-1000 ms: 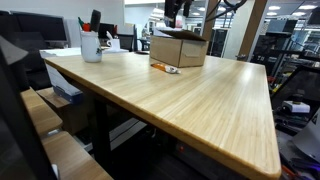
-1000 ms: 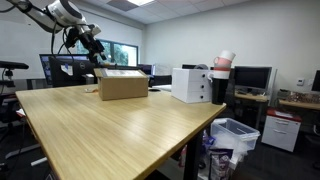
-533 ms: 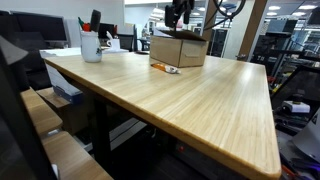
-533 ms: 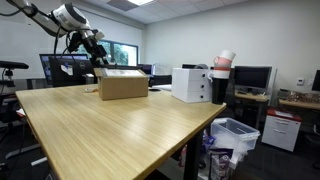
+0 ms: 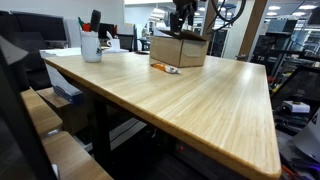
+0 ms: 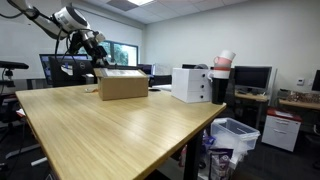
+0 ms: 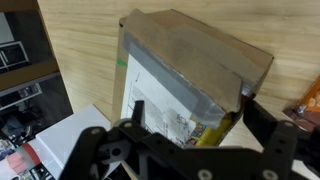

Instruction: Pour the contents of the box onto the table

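The table (image 5: 200, 100) ran away from me as a broad, smooth top of pale bamboo planks with a fine straight grain, mostly bare on the near side. Further along, off to one side, stood a white mug (image 5: 91, 45) stuffed with pens. At the far end sat the box (image 5: 178, 48), brown corrugated cardboard, squat and rectangular, with a small orange piece (image 5: 165, 68) lying on the table just beside it.

In the wrist view the box (image 7: 190, 80) showed a dull, scuffed face edged with tape. Something yellow and whitish showed at the end nearest the fingers, though I could not tell whether that was the contents. Above it hung the hand (image 7: 192, 108), jaws spread as wide as they go and gripping nothing, apart from the cardboard in both exterior views (image 6: 97, 50).

The risk I saw was in the grip. Cardboard walls flex, so a pinch on a flap or a thin edge might buckle or slip as the box tipped. Being so near the far edge, spilled pieces could also roll off the table.
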Motion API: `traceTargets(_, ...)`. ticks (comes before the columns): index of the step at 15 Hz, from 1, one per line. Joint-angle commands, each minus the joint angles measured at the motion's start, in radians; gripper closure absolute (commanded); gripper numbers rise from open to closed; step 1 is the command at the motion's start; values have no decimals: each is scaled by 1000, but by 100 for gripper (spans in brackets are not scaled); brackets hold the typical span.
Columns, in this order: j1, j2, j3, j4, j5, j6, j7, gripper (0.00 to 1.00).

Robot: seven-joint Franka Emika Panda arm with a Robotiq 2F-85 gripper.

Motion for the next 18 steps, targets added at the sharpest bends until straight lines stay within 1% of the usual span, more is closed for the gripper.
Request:
traceTargets(1, 15, -2, -3, -2, -29, -45, -2, 0)
traceTargets(7, 23, -5, -2, -3, -68, -77, -1, 0)
traceTargets(10, 18, -9, -7, -10, -60, -64, -4, 0)
traceTargets(11, 16, -9, -9, -11, -57, -64, -5, 25)
traceTargets(12, 15, -10, -11, -13, -56, -62, -4, 28)
traceTargets(13, 13, -15, -16, -20, -54, -50, -5, 37)
traceTargets(17, 10, -15, -24, -26, -58, -49, -9, 61)
traceTargets(18, 10, -15, -26, -29, -61, -49, -11, 71)
